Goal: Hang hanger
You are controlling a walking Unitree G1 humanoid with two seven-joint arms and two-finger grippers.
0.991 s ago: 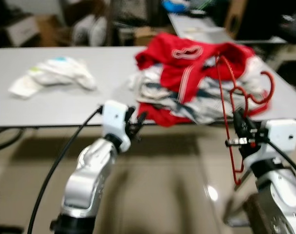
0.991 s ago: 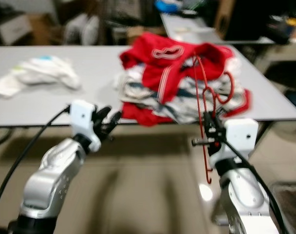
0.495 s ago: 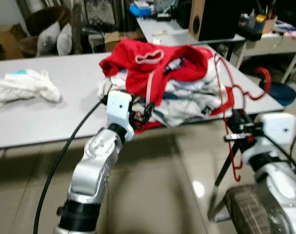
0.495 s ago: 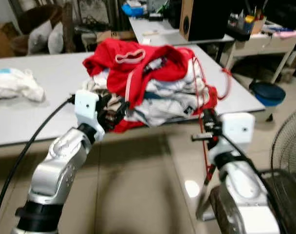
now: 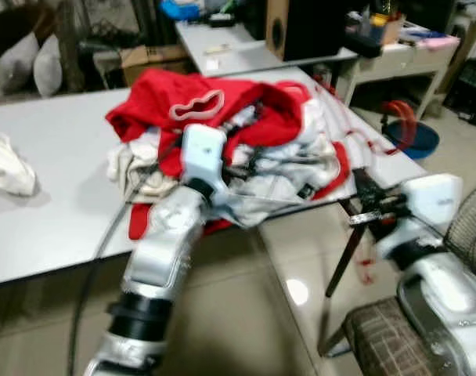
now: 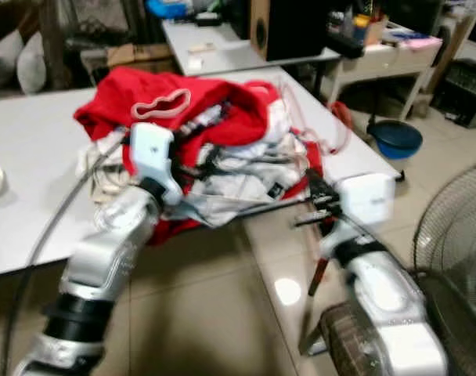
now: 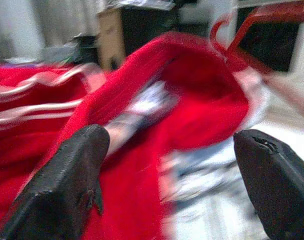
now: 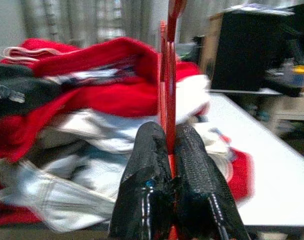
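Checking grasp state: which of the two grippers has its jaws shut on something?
The right gripper: jaws pinched on the red hanger. The left gripper is open, reaching at the clothes pile.

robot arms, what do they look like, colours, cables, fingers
Both arms are jointed silver metal with rounded shells. Each ends in a white boxy wrist housing carrying two long black fingers: the left gripper and the right gripper. The right wrist view shows the finger pads are textured black rubber. A dark cable runs along the left arm, which has a black ring near its base.
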